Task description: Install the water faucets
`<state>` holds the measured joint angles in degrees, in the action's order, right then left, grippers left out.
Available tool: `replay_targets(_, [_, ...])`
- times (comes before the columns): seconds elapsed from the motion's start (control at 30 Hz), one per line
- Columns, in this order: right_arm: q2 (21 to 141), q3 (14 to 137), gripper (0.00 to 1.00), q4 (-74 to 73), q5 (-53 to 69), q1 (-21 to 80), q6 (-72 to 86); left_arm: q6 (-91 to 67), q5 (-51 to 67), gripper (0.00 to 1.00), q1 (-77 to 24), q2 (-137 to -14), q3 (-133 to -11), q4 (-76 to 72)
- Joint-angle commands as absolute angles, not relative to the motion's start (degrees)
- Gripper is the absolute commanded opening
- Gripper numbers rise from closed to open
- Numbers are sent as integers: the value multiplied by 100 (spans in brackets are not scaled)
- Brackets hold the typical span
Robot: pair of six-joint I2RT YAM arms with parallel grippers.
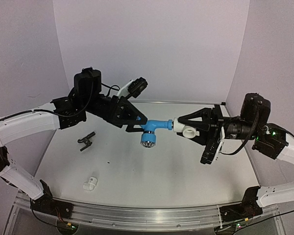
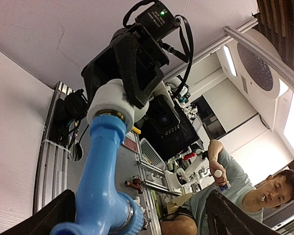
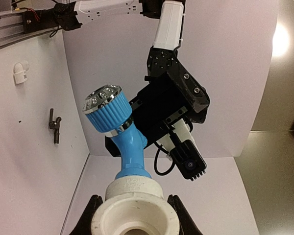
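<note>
The blue faucet (image 1: 154,128) hangs in the air above the table's middle, its ribbed knob (image 1: 148,141) pointing down. Its stem sits in a white pipe fitting (image 1: 188,131). My right gripper (image 1: 183,128) is shut on that fitting; the right wrist view shows the fitting (image 3: 132,205) between the fingers (image 3: 90,215) with the faucet (image 3: 130,147) rising from it. My left gripper (image 1: 139,125) is at the faucet's other end. In the left wrist view its fingers (image 2: 54,218) stand wide apart, open, with the faucet (image 2: 105,176) close beside the left one.
A second white fitting (image 1: 89,183) lies on the table at the front left. A small black tool (image 1: 86,141) lies at the left. An aluminium rail (image 1: 137,215) runs along the near edge. Walls close the back and sides.
</note>
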<state>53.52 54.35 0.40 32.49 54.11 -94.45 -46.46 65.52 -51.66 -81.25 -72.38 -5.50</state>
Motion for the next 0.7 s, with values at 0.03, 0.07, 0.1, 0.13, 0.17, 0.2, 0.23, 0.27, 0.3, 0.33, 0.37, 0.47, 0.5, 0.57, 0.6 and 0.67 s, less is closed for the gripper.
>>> replay_targets(0.03, [5445,5487,0,777,3322,5482,-9204,-4608,6910,81,-5216,-8280,-7279,-903])
replay_targets(0.07, [5468,5511,0,835,3316,5492,-9082,-4603,6935,78,-5221,-8279,-7278,-935])
replay_targets(0.1, [5498,5549,0,889,3291,5495,-8852,-4566,6952,75,-5229,-8268,-7277,-956])
replay_targets(0.13, [5525,5597,0,940,3240,5508,-8644,-4504,6946,72,-5233,-8256,-7270,-932])
replay_targets(0.17, [5551,5620,0,985,3201,5514,-8489,-4437,6915,70,-5238,-8239,-7273,-891])
replay_targets(0.2, [5551,5632,0,1013,3172,5523,-8393,-4396,6893,68,-5240,-8232,-7276,-853])
replay_targets(0.23, [5551,5645,0,1041,3172,5524,-8172,-4316,6865,65,-5238,-8207,-7271,-822])
replay_targets(0.27, [5547,5666,0,1046,3180,5528,-7992,-4224,6826,63,-5238,-8175,-7273,-770])
replay_targets(0.3, [5539,5696,0,1041,3202,5533,-7661,-4059,6759,60,-5243,-8133,-7289,-645])
replay_targets(0.33, [5538,5713,0,1038,3217,5538,-7477,-3970,6735,58,-5246,-8106,-7293,-592])
replay_targets(0.37, [5542,5776,0,1001,3283,5546,-7094,-3816,6687,56,-5247,-8055,-7303,-502])
replay_targets(0.47, [5646,6007,0,833,3377,5550,-5819,-3428,6560,50,-5258,-7913,-7303,-299])
replay_targets(0.5, [5678,6052,0,782,3382,5556,-5652,-3337,6538,48,-5256,-7878,-7311,-232])
replay_targets(0.57, [5752,6127,0,717,3384,5561,-5115,-3162,6481,45,-5265,-7831,-7344,-84])
replay_targets(0.6, [5771,6140,0,718,3379,5556,-4895,-3086,6447,43,-5272,-7815,-7361,-42])
replay_targets(0.67, [5818,6156,0,712,3383,5555,-4526,-2948,6384,40,-5286,-7777,-7413,132])
